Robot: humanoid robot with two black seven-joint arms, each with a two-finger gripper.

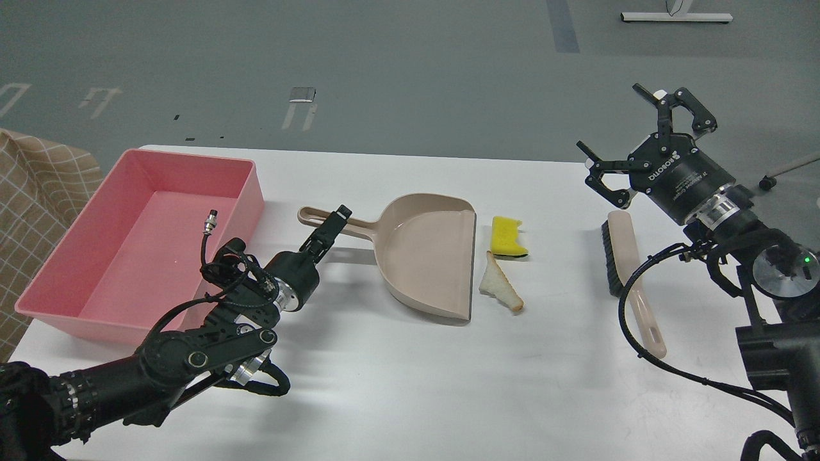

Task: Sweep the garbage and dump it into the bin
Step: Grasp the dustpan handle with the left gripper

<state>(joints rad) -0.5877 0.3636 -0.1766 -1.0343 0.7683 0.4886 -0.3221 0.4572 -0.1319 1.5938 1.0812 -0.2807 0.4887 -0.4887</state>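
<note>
The yellow sponge and the triangular bread slice lie on the white table just right of the open mouth of the beige dustpan. The pink bin stands at the far left and holds nothing. My left gripper is at the dustpan's handle, seen edge-on, so I cannot tell its fingers apart or whether it grips. My right gripper is wide open and empty, raised above the far end of a beige brush with black bristles.
The brush lies along the table's right side, its handle end pointing toward me. A checked cloth sits left of the bin. The table's far edge runs behind the bin and dustpan.
</note>
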